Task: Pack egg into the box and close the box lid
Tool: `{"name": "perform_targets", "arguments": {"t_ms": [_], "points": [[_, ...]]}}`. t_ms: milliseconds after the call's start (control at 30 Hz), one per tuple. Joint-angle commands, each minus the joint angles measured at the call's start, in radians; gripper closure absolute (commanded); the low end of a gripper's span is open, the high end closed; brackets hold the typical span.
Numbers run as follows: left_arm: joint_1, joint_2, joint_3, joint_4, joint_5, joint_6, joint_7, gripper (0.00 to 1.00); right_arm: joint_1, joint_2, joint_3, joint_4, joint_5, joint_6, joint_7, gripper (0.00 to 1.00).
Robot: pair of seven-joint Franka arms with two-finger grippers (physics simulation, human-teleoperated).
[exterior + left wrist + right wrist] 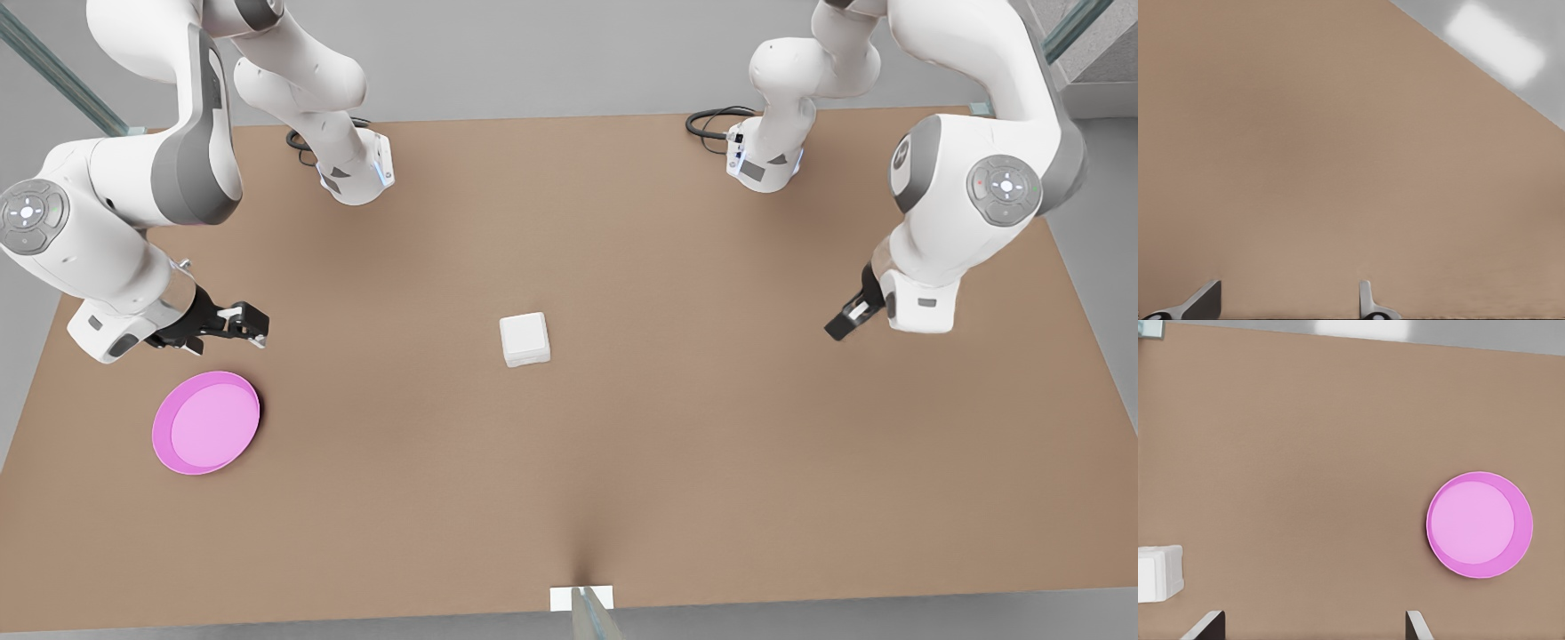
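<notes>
Right gripper point(256, 325): fingers released, empty, just beside pink plate point(206, 422). Left gripper point(836, 330): released, waiting. Box point(524, 348) between both, well apart; box lid point(523, 331) apparently down. Keep clear; verify flush seating.

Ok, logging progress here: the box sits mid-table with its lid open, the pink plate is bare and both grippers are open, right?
Not quite: the box lid is shut on the box, as the front view shows. The rest holds: the pink plate is bare, and the right gripper near it and the left gripper opposite are open.
</notes>
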Motion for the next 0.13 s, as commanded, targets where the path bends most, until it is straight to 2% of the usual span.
{"name": "perform_targets", "arguments": {"t_ms": [0, 100], "points": [[-0.001, -0.001, 0.001, 0.002, -0.048, -0.024, 0.748, 0.00, 0.002, -0.001, 0.000, 0.000, 0.000, 0.000, -0.026, 0.00], [-0.016, 0.003, -0.003, 0.004, -0.048, -0.027, 0.748, 0.00, -0.001, 0.002, 0.000, 0.002, 0.002, -0.001, -0.026, 0.00]]}}
